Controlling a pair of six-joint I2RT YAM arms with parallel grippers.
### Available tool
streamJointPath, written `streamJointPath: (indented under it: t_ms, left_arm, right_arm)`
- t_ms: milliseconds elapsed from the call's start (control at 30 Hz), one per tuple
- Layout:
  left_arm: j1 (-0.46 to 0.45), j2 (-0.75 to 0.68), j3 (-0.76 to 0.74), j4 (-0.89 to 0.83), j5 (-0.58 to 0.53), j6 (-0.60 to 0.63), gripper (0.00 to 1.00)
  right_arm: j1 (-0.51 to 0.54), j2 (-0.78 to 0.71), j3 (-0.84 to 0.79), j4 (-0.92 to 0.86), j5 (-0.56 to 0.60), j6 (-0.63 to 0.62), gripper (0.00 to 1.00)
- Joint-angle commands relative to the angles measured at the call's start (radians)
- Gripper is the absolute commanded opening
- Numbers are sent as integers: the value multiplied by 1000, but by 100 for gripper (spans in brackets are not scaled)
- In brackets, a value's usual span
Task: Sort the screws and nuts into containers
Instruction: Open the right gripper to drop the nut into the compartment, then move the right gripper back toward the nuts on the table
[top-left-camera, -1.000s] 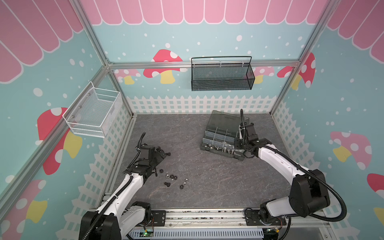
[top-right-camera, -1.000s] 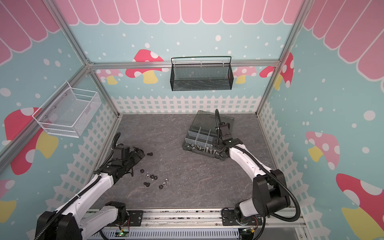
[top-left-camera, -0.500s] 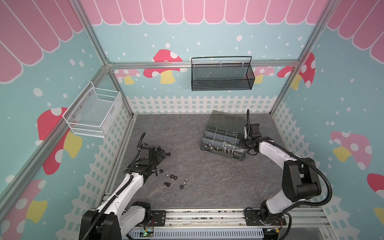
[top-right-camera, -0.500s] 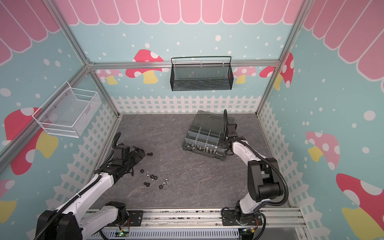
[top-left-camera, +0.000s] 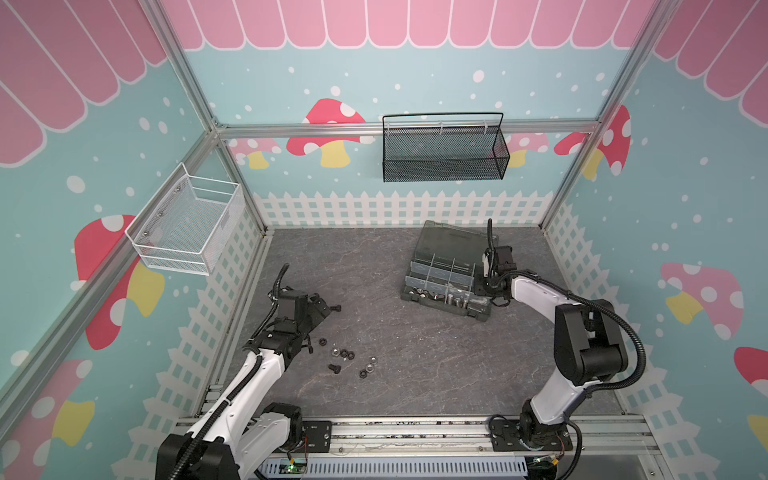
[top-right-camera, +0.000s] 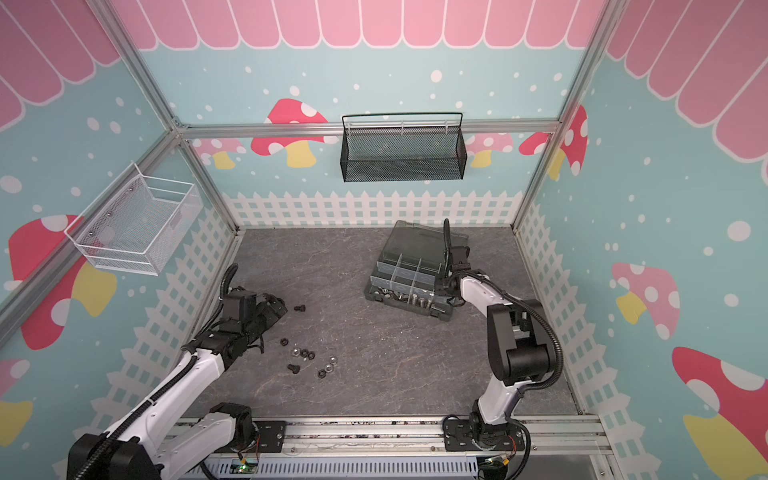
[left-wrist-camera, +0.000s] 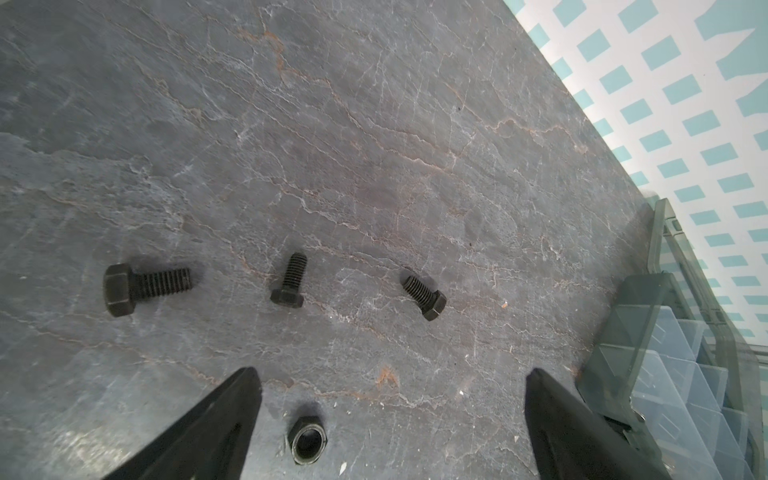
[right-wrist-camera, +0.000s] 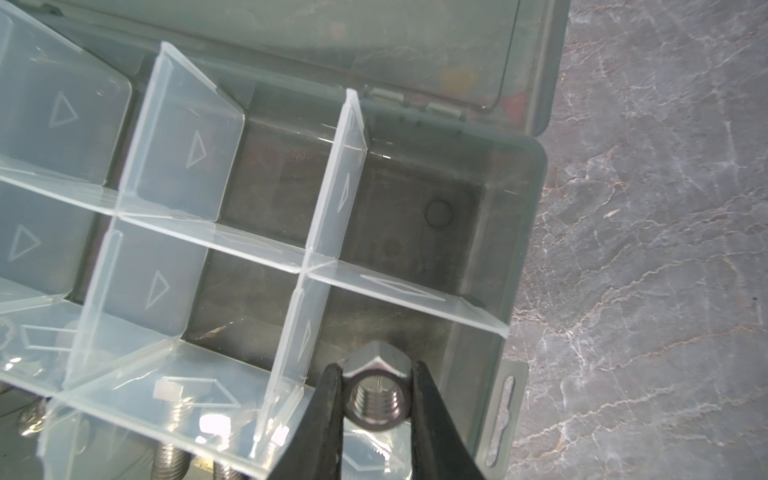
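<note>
The dark grey organizer box (top-left-camera: 446, 279) (top-right-camera: 409, 282) lies open at the back right, its smoky lid (top-left-camera: 455, 241) folded back. Its containers (right-wrist-camera: 257, 178) are clear-walled; the front ones hold silver screws (top-left-camera: 451, 298) (right-wrist-camera: 170, 455). My right gripper (right-wrist-camera: 376, 369) (top-left-camera: 483, 289) is shut on a silver nut (right-wrist-camera: 376, 359) above the box's right-end compartment. At the left my left gripper (left-wrist-camera: 392, 374) (top-left-camera: 319, 305) stands open low over the floor. A black nut (left-wrist-camera: 307, 440) lies between its fingers. Three black screws (left-wrist-camera: 141, 286) (left-wrist-camera: 289, 282) (left-wrist-camera: 426, 297) lie just beyond it.
Several loose nuts (top-left-camera: 345, 354) (top-right-camera: 305, 354) and a black screw (top-left-camera: 333, 368) are scattered on the grey floor in front of my left gripper, with another screw (top-left-camera: 336, 308) by its tips. A black mesh basket (top-left-camera: 444, 151) and a white wire basket (top-left-camera: 187, 226) hang on the walls.
My right arm's elbow has swung inward while its gripper stayed at the box's right end, still holding the nut. The left arm has shifted slightly back and to the left.
</note>
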Motion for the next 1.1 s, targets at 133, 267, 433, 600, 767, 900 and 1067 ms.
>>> streamJointPath:
  t_ms: [133, 267, 433, 600, 767, 900, 1067]
  left_arm:
    - [13, -55, 22, -38, -52, 13, 100]
    - [29, -67, 34, -52, -43, 37, 100]
    - [42, -86, 40, -67, -51, 49, 100]
    - [62, -110, 31, -81, -48, 55, 100]
    - [79, -147, 15, -95, -49, 59, 100]
    - [83, -163, 6, -104, -59, 54, 100]
    - [85, -158, 10, -128, -70, 45, 100]
  right_arm:
    - [-4, -7, 35, -16, 4, -19, 31]
    - [-4, -43, 39, -33, 9, -29, 38]
    - [-1, -104, 30, -46, -2, -33, 43]
    - [27, -200, 1, -47, -50, -37, 43]
    - [141, -282, -22, -69, -44, -32, 43]
    - [321, -290, -23, -100, -22, -6, 44]
    - [537, -238, -13, -111, -35, 55, 47]
